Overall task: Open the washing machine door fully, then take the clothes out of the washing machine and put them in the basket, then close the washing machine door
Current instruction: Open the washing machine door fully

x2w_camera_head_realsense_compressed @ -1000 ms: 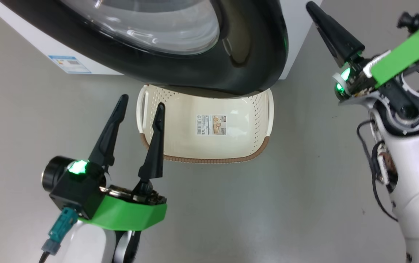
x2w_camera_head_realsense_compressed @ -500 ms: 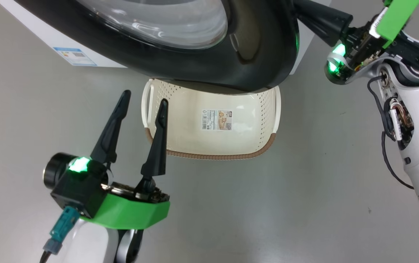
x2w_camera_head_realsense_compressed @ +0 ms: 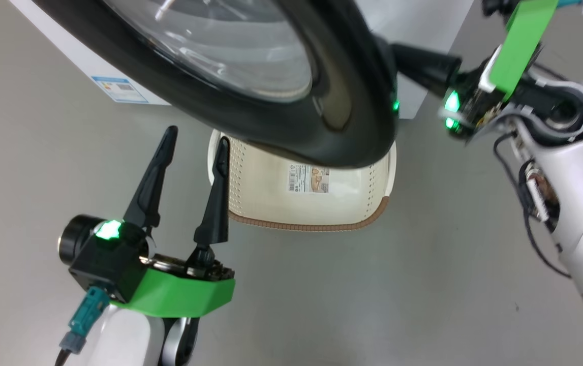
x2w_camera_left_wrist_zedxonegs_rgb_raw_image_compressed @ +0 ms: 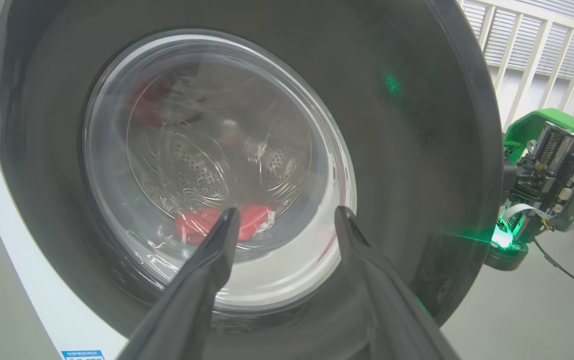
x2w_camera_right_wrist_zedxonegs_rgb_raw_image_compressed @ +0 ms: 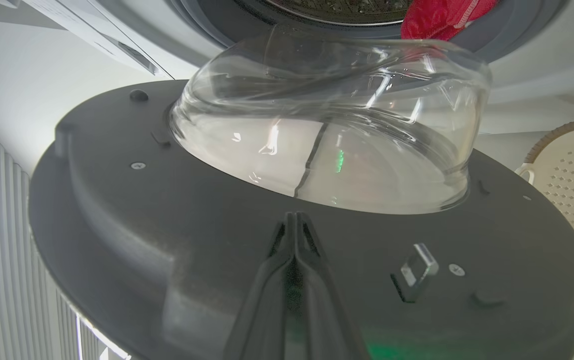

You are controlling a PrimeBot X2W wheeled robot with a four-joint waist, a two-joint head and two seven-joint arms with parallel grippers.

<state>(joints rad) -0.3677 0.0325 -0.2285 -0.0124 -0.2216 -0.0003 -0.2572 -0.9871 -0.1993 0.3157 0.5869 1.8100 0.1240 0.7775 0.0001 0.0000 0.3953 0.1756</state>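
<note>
Door: the washing machine door [x2w_camera_head_realsense_compressed: 347, 76] stands partly swung out from the washing machine [x2w_camera_head_realsense_compressed: 423, 23]. I judge it not yet fully open.
Right end effector: the right end effector [x2w_camera_head_realsense_compressed: 408, 58] has its fingers pressed flat together and grips nothing. Its tip appears to rest on the door's grey inner face, just below the glass bowl, a placement suited to pushing the door wider rather than grasping it.
Left end effector: the left end effector [x2w_camera_head_realsense_compressed: 197, 136] is spread wide and empty. It hovers above the floor [x2w_camera_head_realsense_compressed: 321, 305] just beside the basket's left handle, out of the door's way.
Clothes: the clothes [x2w_camera_left_wrist_zedxonegs_rgb_raw_image_compressed: 201, 225] lie red at the bottom of the drum, seen through the glass.
Basket: the basket [x2w_camera_head_realsense_compressed: 311, 227] sits empty on the floor against the machine's front and beneath the door, probably so that the garments travel only a short way.
</note>
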